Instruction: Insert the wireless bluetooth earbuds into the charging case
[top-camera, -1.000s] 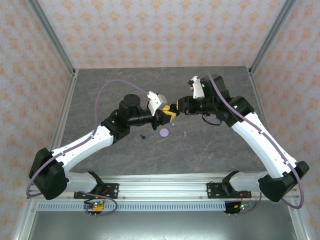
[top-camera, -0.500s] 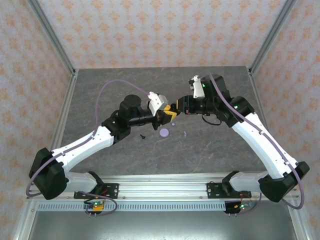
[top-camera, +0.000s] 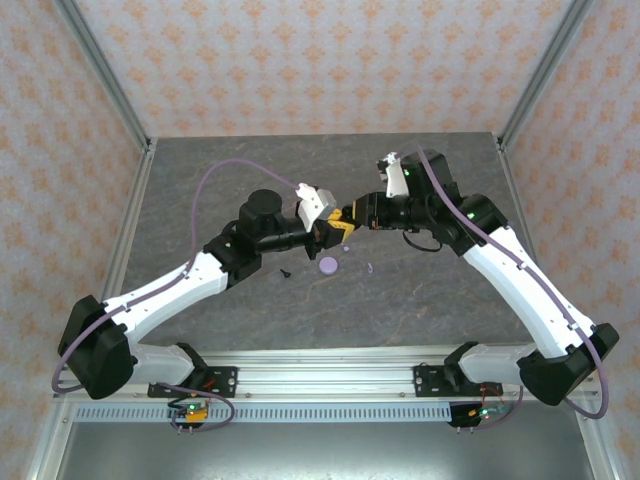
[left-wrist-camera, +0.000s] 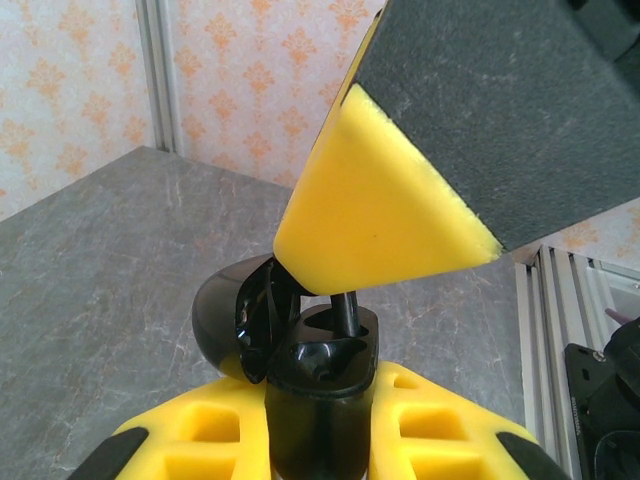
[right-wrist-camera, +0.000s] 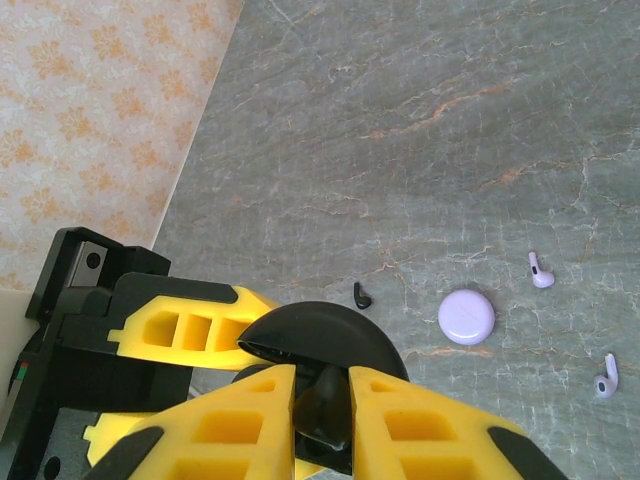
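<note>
1. The fingers (left-wrist-camera: 200, 440) of the left gripper (left-wrist-camera: 320, 425) are clenched on the open black charging case (left-wrist-camera: 325, 365). It is held in the air above the table (top-camera: 200, 160), with its lid (left-wrist-camera: 225, 320) tilted back to one side.
2. The fingers (right-wrist-camera: 240, 410) of the right gripper (right-wrist-camera: 320, 415) are closed on one black earbud (left-wrist-camera: 347, 303). A thin part of it is seen between the finger pad and a well of the case. Whether it is fully seated cannot be told.
3. A jam is judged possible. If the earbud is not lined up with the well, it can be caught on the rim, and a further push can twist the case in the left grip.
4. A drop is also possible. If the small smooth earbud is released before it is seated, it can fall to the table.
5. The lid stands just beside the right fingers, so it can be knocked shut by a sideways move.
6. On the table a second black earbud (right-wrist-camera: 361, 295) is seen, and near it a round lavender case (right-wrist-camera: 466, 317), one lavender earbud (right-wrist-camera: 541, 270) and another lavender earbud (right-wrist-camera: 605, 377).
7. The table is flat, grey and veined like stone. It is enclosed by walls (top-camera: 300, 60) papered with a pale orange ornament and by metal posts (top-camera: 100, 70) at the corners.
</note>
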